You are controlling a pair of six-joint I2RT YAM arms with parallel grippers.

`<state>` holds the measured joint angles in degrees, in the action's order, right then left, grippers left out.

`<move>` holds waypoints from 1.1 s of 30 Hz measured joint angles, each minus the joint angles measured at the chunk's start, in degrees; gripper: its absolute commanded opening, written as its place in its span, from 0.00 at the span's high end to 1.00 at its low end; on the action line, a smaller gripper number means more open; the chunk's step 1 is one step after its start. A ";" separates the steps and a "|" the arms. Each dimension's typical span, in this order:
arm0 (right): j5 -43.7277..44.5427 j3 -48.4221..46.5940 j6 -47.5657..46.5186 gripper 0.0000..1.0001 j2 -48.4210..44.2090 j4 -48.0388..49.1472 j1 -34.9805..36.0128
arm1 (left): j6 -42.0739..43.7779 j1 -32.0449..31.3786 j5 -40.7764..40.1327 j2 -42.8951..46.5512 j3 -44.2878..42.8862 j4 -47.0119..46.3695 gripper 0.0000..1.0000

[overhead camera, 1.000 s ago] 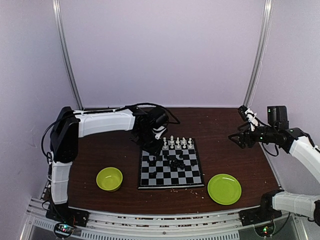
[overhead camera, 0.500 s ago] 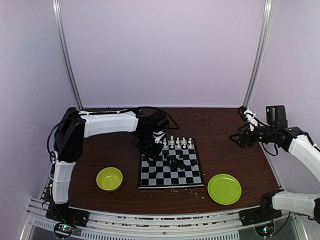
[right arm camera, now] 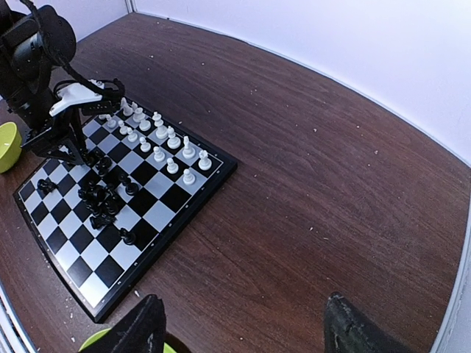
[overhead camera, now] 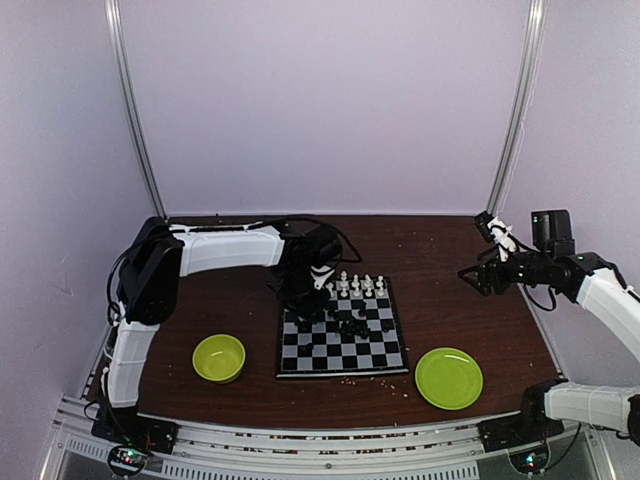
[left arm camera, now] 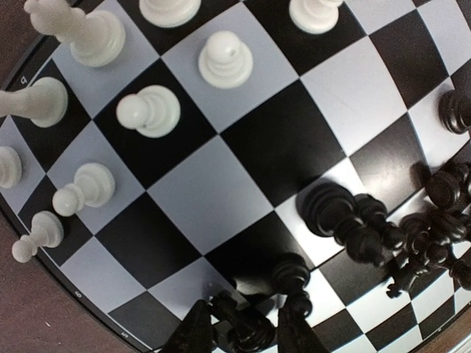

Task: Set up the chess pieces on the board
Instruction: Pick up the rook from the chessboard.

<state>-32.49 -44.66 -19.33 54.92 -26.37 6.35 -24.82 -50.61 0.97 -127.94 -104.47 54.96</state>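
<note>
The board (overhead camera: 340, 373) lies mid-table. White chess pieces (overhead camera: 355, 285) stand along its far edge, and black chess pieces (overhead camera: 350, 322) lie jumbled near its middle. My left gripper (overhead camera: 303, 305) is low over the board's far-left part. In the left wrist view the left gripper (left arm camera: 243, 315) is open, its fingers on either side of a tilted black piece (left arm camera: 250, 329) on the board (left arm camera: 199, 191). White pieces (left arm camera: 224, 59) stand beyond, and a black heap (left arm camera: 412, 235) lies to the right. My right gripper (overhead camera: 468, 276) hovers open over bare table at the right. The right gripper (right arm camera: 243, 305) holds nothing.
A green bowl (overhead camera: 219, 357) sits left of the board and a green plate (overhead camera: 448, 377) sits to its right front. Small crumbs dot the brown table. Pale walls and metal posts close in the back and sides.
The left arm moved slightly right, staying low over the board's far-left part. The right arm stayed still.
</note>
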 measured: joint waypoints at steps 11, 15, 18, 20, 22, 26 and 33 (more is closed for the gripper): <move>1.29 -0.50 -0.04 0.28 1.33 -0.42 0.07 | -0.04 -0.13 0.72 -0.13 0.00 0.04 0.66; 1.42 -0.57 -0.04 0.28 1.36 -0.61 0.07 | -0.24 -0.26 0.33 -0.13 0.00 0.42 0.66; 1.46 -0.83 -0.04 0.28 1.38 -0.83 0.13 | -0.44 -0.39 -0.11 -0.13 0.02 0.74 0.65; 1.49 -0.85 -0.04 0.28 1.38 -0.81 0.15 | -0.61 -0.44 -0.33 -0.13 0.13 0.85 0.66; 1.49 -0.85 -0.02 0.28 1.42 -0.83 0.15 | -0.74 -0.46 -0.52 -0.13 0.35 0.87 0.68; 1.49 -0.85 -0.04 0.28 1.42 -0.83 0.15 | -1.05 -0.50 -0.76 -0.13 0.55 0.87 0.75; 1.49 -0.85 -0.04 0.28 1.42 -0.83 0.15 | -1.14 -0.52 -0.76 -0.13 0.55 0.87 0.76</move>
<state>-31.00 -45.52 -19.38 56.34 -27.20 6.50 -25.96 -51.13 0.21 -128.07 -103.92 55.83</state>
